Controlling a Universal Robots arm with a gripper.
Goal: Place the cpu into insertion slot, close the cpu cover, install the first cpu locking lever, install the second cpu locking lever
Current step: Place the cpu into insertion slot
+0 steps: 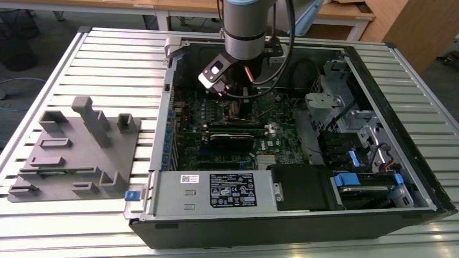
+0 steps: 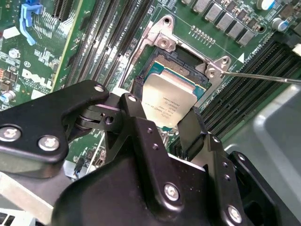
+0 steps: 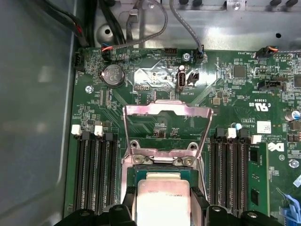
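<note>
Black fingers (image 2: 141, 127) of the gripper (image 2: 164, 113) are narrowed onto opposite edges of the cpu (image 2: 169, 101), apparently gripping it level so it sits squarely over the insertion slot (image 2: 181, 61). Beyond, the cpu cover (image 3: 138, 110) stands swung open, leaving the slot reachable inside the computer case (image 1: 287, 239) on the desk (image 1: 86, 54).
</note>
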